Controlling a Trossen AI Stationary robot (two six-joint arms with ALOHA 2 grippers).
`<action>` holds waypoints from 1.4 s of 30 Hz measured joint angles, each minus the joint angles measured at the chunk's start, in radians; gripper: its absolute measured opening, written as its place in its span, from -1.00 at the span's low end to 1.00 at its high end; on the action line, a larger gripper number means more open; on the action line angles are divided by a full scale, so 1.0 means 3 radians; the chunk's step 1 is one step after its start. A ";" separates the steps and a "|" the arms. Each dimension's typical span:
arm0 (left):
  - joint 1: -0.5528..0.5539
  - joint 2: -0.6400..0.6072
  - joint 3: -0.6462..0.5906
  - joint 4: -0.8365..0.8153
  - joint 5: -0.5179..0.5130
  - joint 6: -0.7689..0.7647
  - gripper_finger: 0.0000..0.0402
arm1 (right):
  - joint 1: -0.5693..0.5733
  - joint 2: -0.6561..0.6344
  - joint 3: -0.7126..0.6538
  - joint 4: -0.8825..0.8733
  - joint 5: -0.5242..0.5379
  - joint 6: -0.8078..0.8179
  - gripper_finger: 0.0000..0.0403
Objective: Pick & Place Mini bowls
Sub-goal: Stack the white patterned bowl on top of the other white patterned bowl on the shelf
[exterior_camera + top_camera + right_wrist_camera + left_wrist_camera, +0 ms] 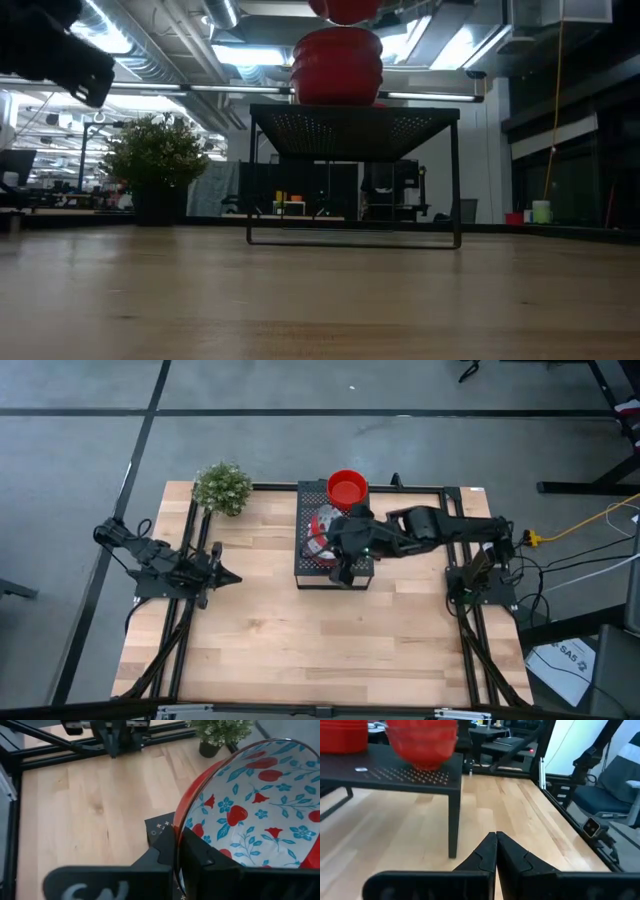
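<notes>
A black perforated box [335, 565] stands at the table's middle, with a stack of red mini bowls [347, 487] on its far end, also seen in the low view [337, 65]. My right gripper [176, 842] is above the box, shut on a mini bowl [250, 810] that is red outside and white with red and blue flowers inside. In the high view this bowl [320, 525] shows beside the gripper [330, 550]. My left gripper [232, 576] waits shut at the table's left, pointing toward the box [395, 772]. My right gripper pinches the bowl's rim [179, 827], one finger on the red outer wall and the other finger [200, 862] inside against the flowered wall. The fingers come slanting down from the table's right. The bowl is lifted clear of the box and tipped on its side.
A small green plant [222, 487] stands at the table's far left corner. Black frame rails [180, 630] run along the table's left and right sides. Bare wood [320, 650] lies between the box and the near edge.
</notes>
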 joint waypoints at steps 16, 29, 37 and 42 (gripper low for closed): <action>0.0076 -0.0001 -0.0408 0.0738 0.0308 0.0223 -0.99 | -0.0214 0.0000 -0.0151 -0.0148 -0.0365 0.0068 -0.94; 0.0261 0.0010 -0.0407 0.0741 -0.0350 0.0195 -0.98 | -0.0221 0.0000 -0.0413 -0.0136 -0.0395 -0.0068 -0.83; 0.0255 0.0010 -0.0407 0.0745 0.0087 0.0141 -0.98 | -0.0220 0.0000 -0.0415 -0.0112 -0.0401 -0.0117 -0.74; 0.0256 0.0010 -0.0409 0.0784 0.0316 0.0558 -0.95 | -0.0220 0.0000 -0.0415 -0.0110 -0.0372 -0.0138 -0.73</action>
